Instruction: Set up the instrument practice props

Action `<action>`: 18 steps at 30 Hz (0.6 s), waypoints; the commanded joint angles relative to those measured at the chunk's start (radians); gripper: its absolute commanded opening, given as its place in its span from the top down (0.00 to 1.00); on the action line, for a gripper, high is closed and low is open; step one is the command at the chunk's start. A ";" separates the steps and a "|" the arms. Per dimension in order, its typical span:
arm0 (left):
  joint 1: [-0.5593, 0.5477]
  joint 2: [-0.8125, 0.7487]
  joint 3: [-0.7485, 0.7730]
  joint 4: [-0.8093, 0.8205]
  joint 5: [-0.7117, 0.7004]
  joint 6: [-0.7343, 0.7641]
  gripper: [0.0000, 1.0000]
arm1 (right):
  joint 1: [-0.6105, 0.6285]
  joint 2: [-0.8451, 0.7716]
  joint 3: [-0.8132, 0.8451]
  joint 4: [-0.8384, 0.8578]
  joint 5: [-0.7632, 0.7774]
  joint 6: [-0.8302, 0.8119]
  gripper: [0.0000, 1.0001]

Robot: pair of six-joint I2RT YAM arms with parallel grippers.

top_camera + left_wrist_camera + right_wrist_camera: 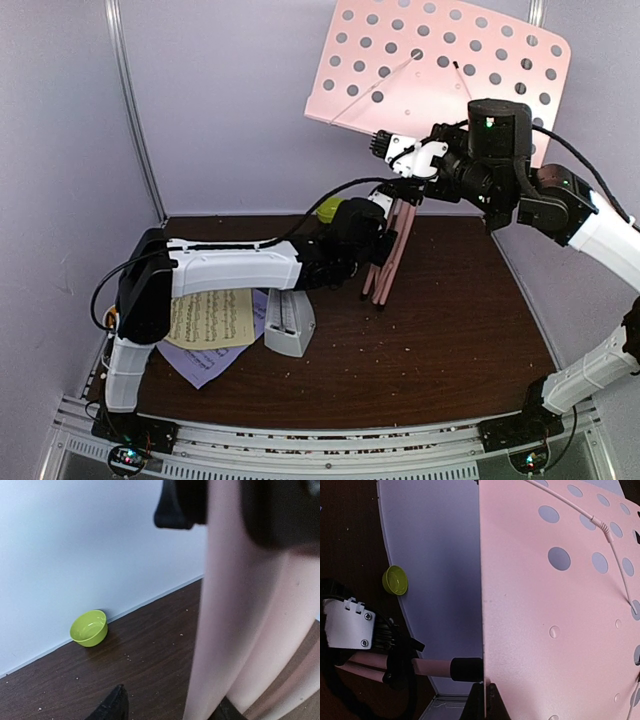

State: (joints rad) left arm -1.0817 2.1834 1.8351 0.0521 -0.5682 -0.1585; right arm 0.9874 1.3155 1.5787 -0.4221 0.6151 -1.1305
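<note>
The pink music stand is held up over the table, its perforated desk point(440, 65) raised high and its folded legs point(385, 262) hanging down. My right gripper point(383, 143) is shut on the desk's lower edge; in the right wrist view the jaws point(485, 700) pinch the desk point(560, 610) edge. My left gripper point(388, 222) is open around the stand's pink legs point(220, 630), with a gap between the left fingertip point(114, 707) and the leg. The yellow sheet point(210, 318) lies on the lavender sheet point(205, 362) at the left. The pale-grey metronome point(288, 322) stands beside them.
A lime-green bowl point(328, 208) sits against the back wall behind my left gripper; it also shows in the left wrist view point(90, 627) and the right wrist view point(395, 580). Walls close in the table at the back and both sides.
</note>
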 commanded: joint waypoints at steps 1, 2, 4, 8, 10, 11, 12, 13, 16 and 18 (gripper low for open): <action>0.005 0.035 0.046 0.022 -0.109 -0.074 0.47 | 0.026 -0.062 0.041 0.360 0.039 0.002 1.00; 0.005 0.037 0.043 0.035 -0.107 -0.076 0.47 | 0.026 -0.062 0.042 0.359 0.040 0.007 1.00; 0.005 0.043 0.039 0.059 -0.096 -0.073 0.47 | 0.025 -0.062 0.043 0.360 0.039 0.009 1.00; 0.005 0.049 0.024 0.106 -0.058 -0.031 0.56 | 0.026 -0.062 0.043 0.357 0.029 0.009 1.00; 0.004 0.049 0.019 0.107 -0.049 -0.009 0.63 | 0.026 -0.062 0.039 0.358 0.025 0.006 1.00; 0.005 0.047 0.015 0.108 -0.044 -0.002 0.67 | 0.025 -0.062 0.037 0.358 0.023 0.006 1.00; 0.005 0.044 0.007 0.112 -0.038 0.005 0.70 | 0.026 -0.062 0.037 0.358 0.020 0.004 1.00; 0.005 0.039 -0.005 0.119 -0.031 0.008 0.74 | 0.025 -0.062 0.035 0.359 0.019 0.002 1.00; 0.005 0.022 -0.043 0.145 -0.016 0.021 0.84 | 0.025 -0.064 0.038 0.363 0.014 -0.008 1.00; 0.003 0.009 -0.074 0.169 0.003 0.037 0.89 | 0.025 -0.060 0.046 0.360 0.012 -0.021 1.00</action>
State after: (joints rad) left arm -1.0801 2.2101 1.8217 0.1715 -0.6067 -0.1661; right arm 0.9924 1.3155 1.5768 -0.3466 0.6445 -1.1202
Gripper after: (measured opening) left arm 0.153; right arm 0.010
